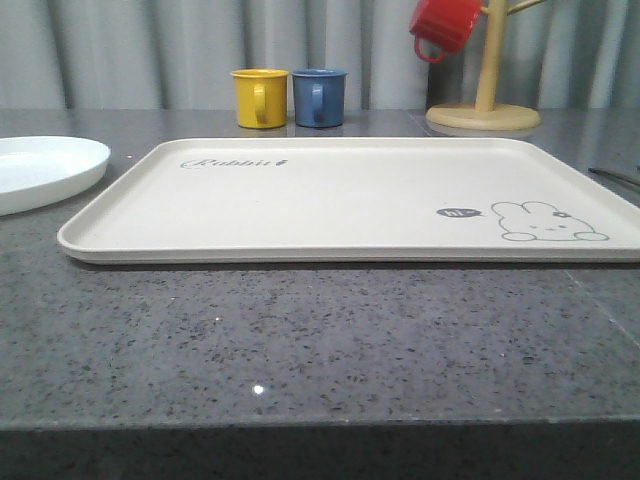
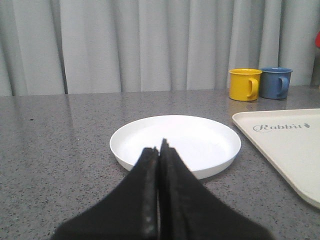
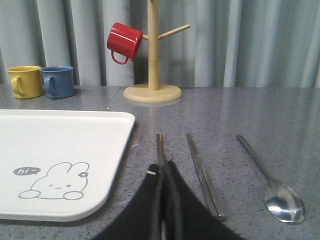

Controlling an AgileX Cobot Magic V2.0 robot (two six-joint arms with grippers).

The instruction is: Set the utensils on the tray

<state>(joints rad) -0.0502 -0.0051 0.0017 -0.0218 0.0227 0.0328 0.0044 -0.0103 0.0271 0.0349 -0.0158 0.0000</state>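
Note:
The cream tray (image 1: pixel 350 195) with its rabbit drawing lies mid-table with nothing on it. To its left sits the white plate (image 1: pixel 45 168). In the left wrist view my left gripper (image 2: pixel 160 146) is shut and holds nothing, just short of the plate (image 2: pixel 175 140). Right of the tray (image 3: pixel 60 145) a fork (image 3: pixel 159 146), flat chopsticks (image 3: pixel 204 175) and a spoon (image 3: pixel 272 185) lie side by side on the counter. My right gripper (image 3: pixel 165 164) is shut above the fork and hides its near end. A thin utensil tip (image 1: pixel 615 176) shows at the front view's right edge.
A yellow mug (image 1: pixel 260 97) and a blue mug (image 1: pixel 319 96) stand behind the tray. A wooden mug tree (image 1: pixel 485 100) with a red mug (image 1: pixel 445 25) hanging on it stands at the back right. Grey curtains close off the far side.

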